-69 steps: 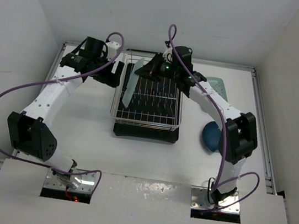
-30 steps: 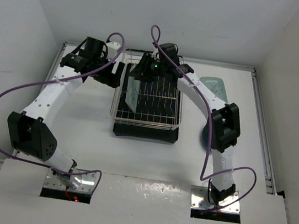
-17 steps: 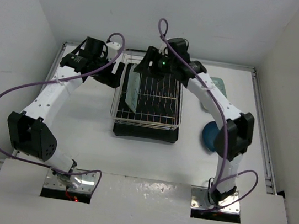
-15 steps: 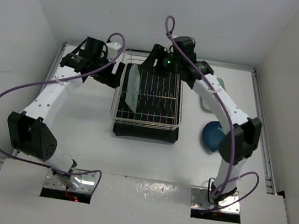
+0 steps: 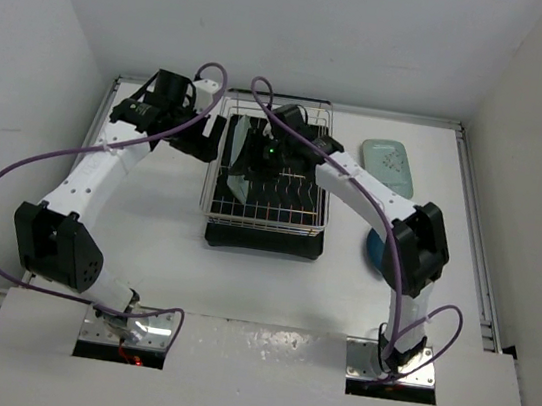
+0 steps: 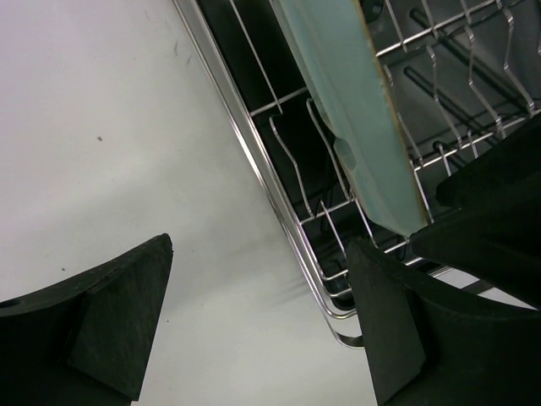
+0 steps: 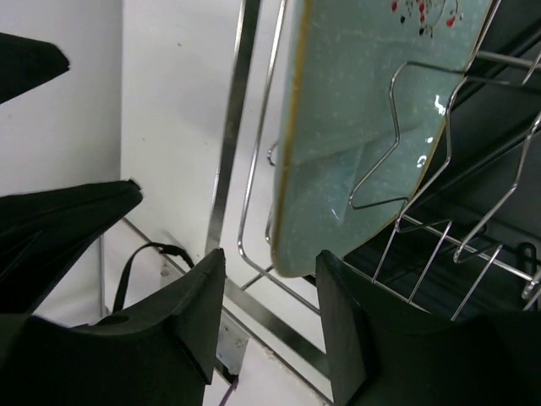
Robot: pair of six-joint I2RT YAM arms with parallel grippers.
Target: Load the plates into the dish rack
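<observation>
The dish rack (image 5: 264,224) stands mid-table, chrome wire over a black tray. One mint-green plate (image 5: 239,186) stands on edge in its left slots, and it also shows in the left wrist view (image 6: 355,101) and the right wrist view (image 7: 363,127). My right gripper (image 5: 255,155) is low over that plate. Its jaws (image 7: 270,313) are open and straddle the plate's corner, with a gap on the left side. My left gripper (image 5: 209,139) hangs open beside the rack's left rim (image 6: 254,330), holding nothing. A second mint plate (image 5: 387,166) lies flat at the back right. The blue plate (image 5: 373,250) is half hidden behind my right arm.
White walls close in the table on the left, back and right. A metal rail (image 5: 470,221) runs along the table's right edge. My right arm reaches across the rack from the right, over the blue plate. The rack's wire dividers (image 7: 473,245) stand close to the right fingers.
The right gripper let go of the mint plate, drew back toward the rack's far edge, then came down forward to the plate again. The plate stays standing in the rack. The left arm is still.
</observation>
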